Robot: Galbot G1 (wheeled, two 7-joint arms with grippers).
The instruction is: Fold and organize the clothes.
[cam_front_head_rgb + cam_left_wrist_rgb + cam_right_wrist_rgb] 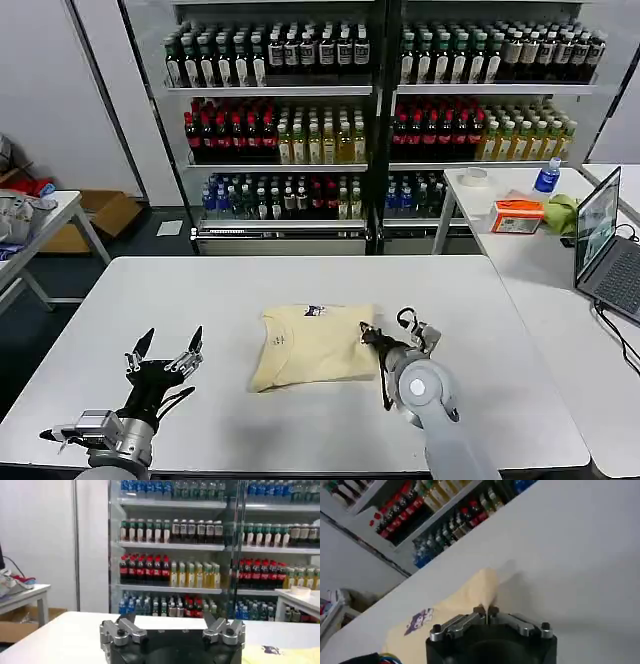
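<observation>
The right gripper (366, 333) is pinching the shirt's (310, 345) edge tight; it might slip out. The left gripper (163, 357) is waiting wide open.

The left gripper (166, 352) hovers well left of the T-shirt (312, 345), fingers spread wide and pointing up. The right gripper (368, 335) reaches to the shirt's right edge, its fingertips (486, 614) pinched together.

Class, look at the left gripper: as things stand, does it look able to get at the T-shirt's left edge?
Probably yes. The left gripper hangs open over bare table, and nothing lies between it and the T-shirt. The right gripper is shut on the shirt's opposite edge, out of the way.
</observation>
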